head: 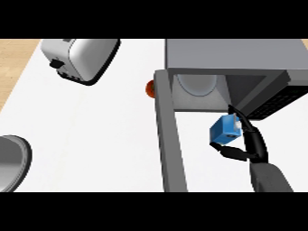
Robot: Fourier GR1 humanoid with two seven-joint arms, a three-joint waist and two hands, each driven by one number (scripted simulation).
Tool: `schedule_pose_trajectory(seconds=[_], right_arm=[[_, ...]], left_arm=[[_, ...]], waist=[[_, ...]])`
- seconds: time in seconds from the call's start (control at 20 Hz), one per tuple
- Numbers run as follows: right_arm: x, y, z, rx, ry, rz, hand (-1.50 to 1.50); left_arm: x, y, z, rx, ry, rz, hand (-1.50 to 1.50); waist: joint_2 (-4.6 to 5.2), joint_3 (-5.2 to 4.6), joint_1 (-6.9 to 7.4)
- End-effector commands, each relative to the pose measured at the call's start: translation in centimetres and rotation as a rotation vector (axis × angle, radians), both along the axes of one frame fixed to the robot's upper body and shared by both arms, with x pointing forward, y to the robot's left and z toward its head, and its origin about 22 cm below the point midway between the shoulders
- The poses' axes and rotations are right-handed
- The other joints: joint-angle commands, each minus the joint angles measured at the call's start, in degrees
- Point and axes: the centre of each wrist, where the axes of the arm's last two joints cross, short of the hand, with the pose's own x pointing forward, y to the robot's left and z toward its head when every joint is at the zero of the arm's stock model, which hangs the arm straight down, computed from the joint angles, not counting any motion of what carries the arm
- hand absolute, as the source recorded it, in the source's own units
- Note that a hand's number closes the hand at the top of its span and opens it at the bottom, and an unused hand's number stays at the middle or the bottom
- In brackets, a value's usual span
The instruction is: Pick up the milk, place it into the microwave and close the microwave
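Note:
A blue milk carton (224,129) hangs in the air just in front of the microwave's (240,56) open cavity. My right hand (249,146) is shut on it, fingers along its right side and thumb under its lower edge. The microwave's door (170,135) stands swung out toward me, seen edge-on as a long grey bar left of the carton. Inside the cavity a round white turntable plate (198,84) shows. My left hand is out of view.
A white toaster (81,58) stands at the back left. A steel pot (3,162) sits at the left edge. An orange thing (150,89) peeks out behind the door's hinge side. The microwave's dark control panel (283,99) lies right of the cavity.

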Motion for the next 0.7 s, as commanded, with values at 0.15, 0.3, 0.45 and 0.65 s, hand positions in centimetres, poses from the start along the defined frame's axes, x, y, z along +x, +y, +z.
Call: schedule_pose_trajectory(seconds=[0.15,0.3,0.45,0.65], right_arm=[[0.3,0.3,-1.0,0.014,-0.067,0.106,1.50],[1.6,1.1,-0.5,-0.086,-0.148,0.086,1.50],[3.0,3.0,0.6,0.004,-0.154,0.087,1.50],[2.1,2.0,0.4,0.030,-0.165,0.159,1.50]], left_arm=[[-0.9,-0.6,0.9,-0.001,-0.049,-0.030,-1.50],[-0.2,-0.6,-0.1,0.006,-0.067,-0.021,-1.50],[-0.4,0.5,1.3,0.005,-0.062,-0.014,-1.50],[-2.0,0.0,2.0,0.010,-0.028,-0.047,-1.50]], waist=[[-0.03,-0.01,0.01],[0.09,0.01,0.21],[-0.10,-0.03,-0.30],[-0.17,-0.03,-0.22]])
